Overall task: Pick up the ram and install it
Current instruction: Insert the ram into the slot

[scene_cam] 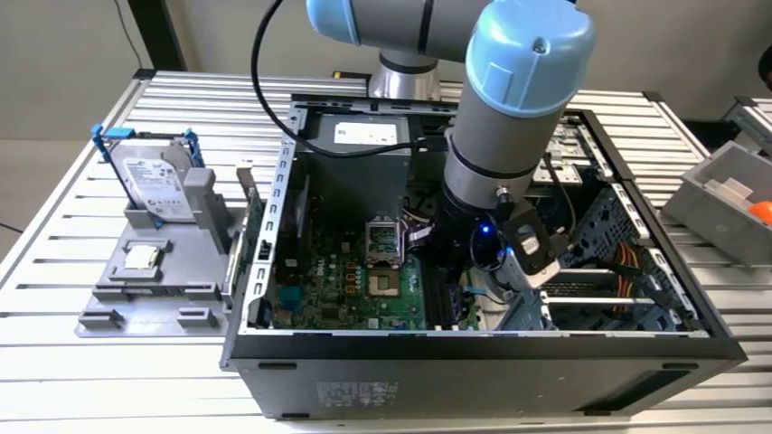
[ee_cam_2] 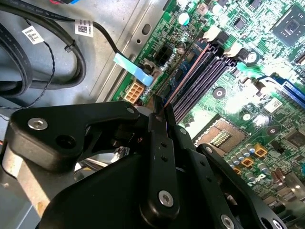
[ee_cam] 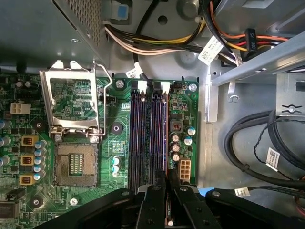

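Gripper point(ee_cam: 167, 183) closed thin on ram point(ee_cam_2: 183, 78), low centre frame over slots point(ee_cam: 147, 133). Light, stiff, fragile; hold by edges.

Grey tubular arm point(scene_cam: 494, 136) with pale blue rounded joint caps, centre top of the exterior view; black cable looping off at upper left; black wrist section with a small blue light. Matte black gripper point(ee_cam_2: 161, 107) of angular jointed links, studded with silver screw heads, across the bottom of both wrist views
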Robot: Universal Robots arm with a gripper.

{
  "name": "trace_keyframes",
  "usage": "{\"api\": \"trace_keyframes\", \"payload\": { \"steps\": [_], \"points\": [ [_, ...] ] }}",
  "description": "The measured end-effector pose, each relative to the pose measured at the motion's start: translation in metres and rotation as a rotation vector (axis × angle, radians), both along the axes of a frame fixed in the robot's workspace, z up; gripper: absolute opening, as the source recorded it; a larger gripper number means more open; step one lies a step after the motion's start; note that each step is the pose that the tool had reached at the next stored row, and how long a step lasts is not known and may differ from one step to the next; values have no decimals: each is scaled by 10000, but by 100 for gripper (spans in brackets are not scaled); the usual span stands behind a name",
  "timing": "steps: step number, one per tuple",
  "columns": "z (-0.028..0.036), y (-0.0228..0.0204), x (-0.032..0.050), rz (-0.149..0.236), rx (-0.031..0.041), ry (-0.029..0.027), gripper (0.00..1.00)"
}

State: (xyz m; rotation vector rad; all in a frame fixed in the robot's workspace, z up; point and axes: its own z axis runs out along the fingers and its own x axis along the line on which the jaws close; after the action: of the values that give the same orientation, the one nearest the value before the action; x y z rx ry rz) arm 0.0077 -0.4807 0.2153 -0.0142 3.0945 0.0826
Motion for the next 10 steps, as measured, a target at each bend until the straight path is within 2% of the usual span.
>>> {"api": "trace_keyframes", "payload": {
  "steps": [10],
  "points": [
    [0,9,-2,0,-1,2,0]
  ]
}}
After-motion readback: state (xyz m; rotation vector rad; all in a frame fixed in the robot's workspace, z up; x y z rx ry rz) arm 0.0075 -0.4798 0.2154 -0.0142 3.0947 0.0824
